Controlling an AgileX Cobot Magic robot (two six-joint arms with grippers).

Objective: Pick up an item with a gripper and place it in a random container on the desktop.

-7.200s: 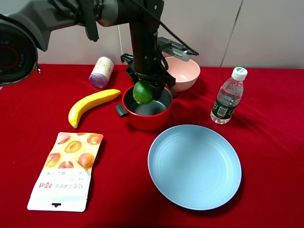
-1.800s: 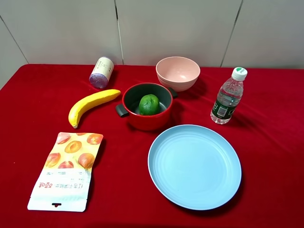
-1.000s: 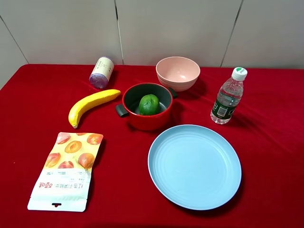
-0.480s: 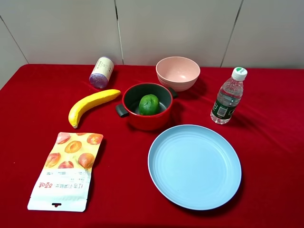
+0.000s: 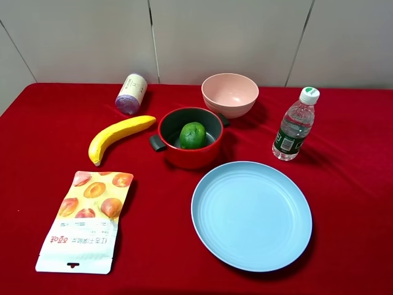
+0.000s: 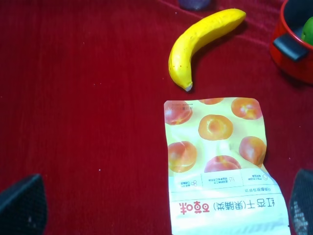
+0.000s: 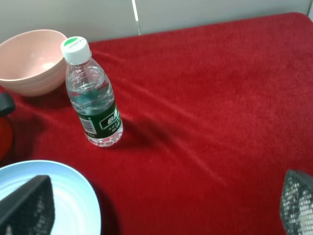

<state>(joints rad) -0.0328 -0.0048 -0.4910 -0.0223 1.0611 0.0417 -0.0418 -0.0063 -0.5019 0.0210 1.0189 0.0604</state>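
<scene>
The lime (image 5: pixel 193 135) sits inside the red pot (image 5: pixel 190 157), resting on its dark grey floor a little toward the 3 o'clock side, free of any gripper. The pot stands near the middle of the red desktop (image 5: pixel 344 184), with 1 grey handle at its 8 o'clock and the other at its 1 o'clock.

Around the pot in the high view: a banana (image 5: pixel 118 136) at 9 o'clock, just beside the handle; a pink bowl (image 5: pixel 230 94) at 1 o'clock, close to the far handle; a water bottle (image 5: pixel 295 125) upright at 3 o'clock, well apart; a blue plate (image 5: pixel 252 215) at 5 o'clock, its rim just beside the pot. A purple roll (image 5: pixel 131 94) lies on its side at 11 o'clock, and a snack pouch (image 5: pixel 86 219) lies flat at 7 o'clock.

No arm shows in the high view. The left gripper (image 6: pixel 161 208) hangs over the pouch with its 2 fingertips (image 6: pixel 22 203) spread wide and holding nothing. The right gripper (image 7: pixel 164 203) is likewise spread wide and bare, its fingertips (image 7: pixel 27 205) over the plate's edge and the cloth near the bottle.
</scene>
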